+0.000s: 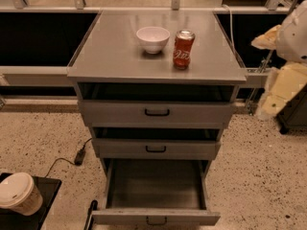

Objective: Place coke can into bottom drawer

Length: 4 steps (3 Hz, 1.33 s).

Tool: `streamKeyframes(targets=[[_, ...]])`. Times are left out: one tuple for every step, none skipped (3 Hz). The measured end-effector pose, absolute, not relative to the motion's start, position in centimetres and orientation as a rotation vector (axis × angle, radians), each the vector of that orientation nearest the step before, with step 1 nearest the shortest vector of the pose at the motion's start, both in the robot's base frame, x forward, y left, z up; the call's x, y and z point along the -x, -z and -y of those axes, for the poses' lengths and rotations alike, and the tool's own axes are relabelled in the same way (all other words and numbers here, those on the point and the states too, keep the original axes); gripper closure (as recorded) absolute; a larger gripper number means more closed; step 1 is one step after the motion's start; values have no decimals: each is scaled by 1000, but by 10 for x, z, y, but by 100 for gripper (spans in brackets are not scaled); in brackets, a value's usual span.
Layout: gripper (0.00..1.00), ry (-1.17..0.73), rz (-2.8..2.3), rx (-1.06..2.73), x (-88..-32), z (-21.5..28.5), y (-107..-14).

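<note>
The coke can (pixel 183 49), red with white script and a silver top, stands upright on the grey cabinet top (pixel 110 51), just right of the white bowl (pixel 153 39). The bottom drawer (pixel 156 218) is pulled out at the foot of the cabinet, and its deep tray shows nothing inside. My arm and gripper (pixel 277 96) hang at the right edge of the view, beside the cabinet and well clear of the can, holding nothing that I can see.
The two upper drawers (pixel 157 112) (pixel 156 149) sit slightly ajar. A paper cup with a white lid (pixel 18 193) stands on a black surface at the lower left. A black cable and plug (pixel 79 155) lie on the speckled floor left of the cabinet.
</note>
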<state>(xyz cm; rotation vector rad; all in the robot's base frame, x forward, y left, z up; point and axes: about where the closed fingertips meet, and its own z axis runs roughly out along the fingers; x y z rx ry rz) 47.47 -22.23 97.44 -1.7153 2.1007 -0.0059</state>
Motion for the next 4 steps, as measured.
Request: streamKeyframes(targets=[[0,-159,-1941,1693,-529,228,-952],[0,-293,-1844,1610,-583,241,-917],[0,-293,-1844,1611,-583,241,-917],[0,-370,-1789,1554,-602,240,-921]])
